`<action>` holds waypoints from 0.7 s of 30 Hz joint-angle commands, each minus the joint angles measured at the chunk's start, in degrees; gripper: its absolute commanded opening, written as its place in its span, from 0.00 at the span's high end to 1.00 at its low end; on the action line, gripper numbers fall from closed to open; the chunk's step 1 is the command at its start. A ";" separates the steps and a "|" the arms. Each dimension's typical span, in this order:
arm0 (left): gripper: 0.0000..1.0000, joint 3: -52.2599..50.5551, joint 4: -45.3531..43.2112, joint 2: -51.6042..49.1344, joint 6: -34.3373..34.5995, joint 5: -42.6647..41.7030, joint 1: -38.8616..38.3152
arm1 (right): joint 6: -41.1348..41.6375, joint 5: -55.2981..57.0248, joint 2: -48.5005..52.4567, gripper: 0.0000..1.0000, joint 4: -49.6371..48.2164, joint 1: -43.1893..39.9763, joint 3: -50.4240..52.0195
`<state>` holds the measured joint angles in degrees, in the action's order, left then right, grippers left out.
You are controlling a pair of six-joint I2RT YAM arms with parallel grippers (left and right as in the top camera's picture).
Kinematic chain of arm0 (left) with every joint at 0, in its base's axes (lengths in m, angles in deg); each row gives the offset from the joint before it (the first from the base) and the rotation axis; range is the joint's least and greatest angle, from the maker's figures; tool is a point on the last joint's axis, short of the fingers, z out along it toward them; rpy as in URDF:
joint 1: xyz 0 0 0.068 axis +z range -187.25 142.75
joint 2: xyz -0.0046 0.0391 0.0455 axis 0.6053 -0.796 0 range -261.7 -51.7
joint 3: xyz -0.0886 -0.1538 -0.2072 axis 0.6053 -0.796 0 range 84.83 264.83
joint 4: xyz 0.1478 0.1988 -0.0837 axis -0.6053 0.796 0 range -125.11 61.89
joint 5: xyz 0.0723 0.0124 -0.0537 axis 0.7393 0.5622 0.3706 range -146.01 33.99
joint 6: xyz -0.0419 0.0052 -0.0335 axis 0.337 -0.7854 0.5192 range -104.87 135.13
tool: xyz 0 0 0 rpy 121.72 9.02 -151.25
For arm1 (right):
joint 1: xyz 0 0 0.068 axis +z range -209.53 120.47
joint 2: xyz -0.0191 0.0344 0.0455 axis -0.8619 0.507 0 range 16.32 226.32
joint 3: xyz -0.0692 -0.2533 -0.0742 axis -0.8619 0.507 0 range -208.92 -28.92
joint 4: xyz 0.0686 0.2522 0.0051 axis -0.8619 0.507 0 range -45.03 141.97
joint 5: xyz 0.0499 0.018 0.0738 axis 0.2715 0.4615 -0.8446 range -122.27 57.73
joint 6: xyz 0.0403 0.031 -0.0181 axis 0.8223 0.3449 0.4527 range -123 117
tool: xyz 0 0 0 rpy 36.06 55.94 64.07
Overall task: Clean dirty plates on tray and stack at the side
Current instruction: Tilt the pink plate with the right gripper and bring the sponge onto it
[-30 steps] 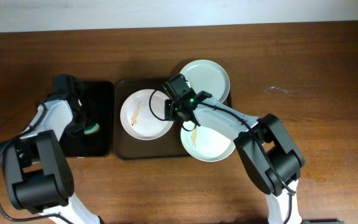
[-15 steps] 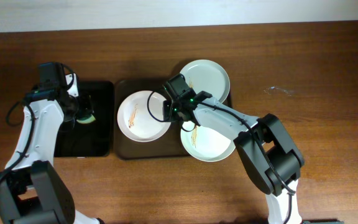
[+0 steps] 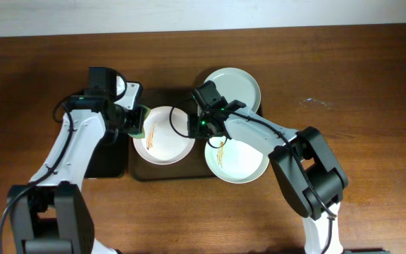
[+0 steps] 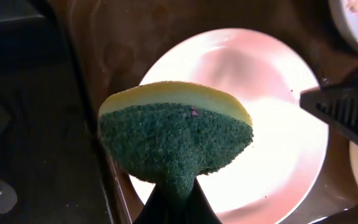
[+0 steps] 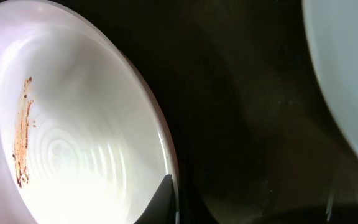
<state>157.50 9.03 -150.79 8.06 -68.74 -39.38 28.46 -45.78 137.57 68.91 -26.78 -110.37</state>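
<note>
Three plates lie on the dark brown tray (image 3: 162, 172). The left plate (image 3: 162, 135) has a brown-yellow smear, and so does the lower right plate (image 3: 238, 162). The upper right plate (image 3: 235, 87) has a smear too. My left gripper (image 3: 134, 120) is shut on a green and yellow sponge (image 4: 176, 134) and holds it over the left plate's left edge (image 4: 278, 124). My right gripper (image 3: 192, 125) is shut on that plate's right rim. In the right wrist view the gripper (image 5: 171, 199) sits on the rim of the plate (image 5: 73, 124), with the smear (image 5: 22, 130) at the left.
A smaller black tray (image 3: 108, 161) lies just left of the brown tray, under my left arm. Bare wooden table (image 3: 351, 106) stretches to the right of the trays. The upper right plate's edge (image 5: 347, 62) shows in the right wrist view.
My left gripper has carried the sponge from the black tray rightward to the left plate's left edge. My right gripper has stayed on the plate's rim.
</note>
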 commanded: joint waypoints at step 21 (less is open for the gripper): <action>0.99 -0.11 -8.48 -18.21 11.30 -8.50 -6.82 | -0.11 -1.09 1.05 0.96 -1.05 -0.17 -0.37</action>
<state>158.26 1.62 -165.54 21.57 -68.96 -44.74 28.48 -45.81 137.90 68.28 -27.04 -110.37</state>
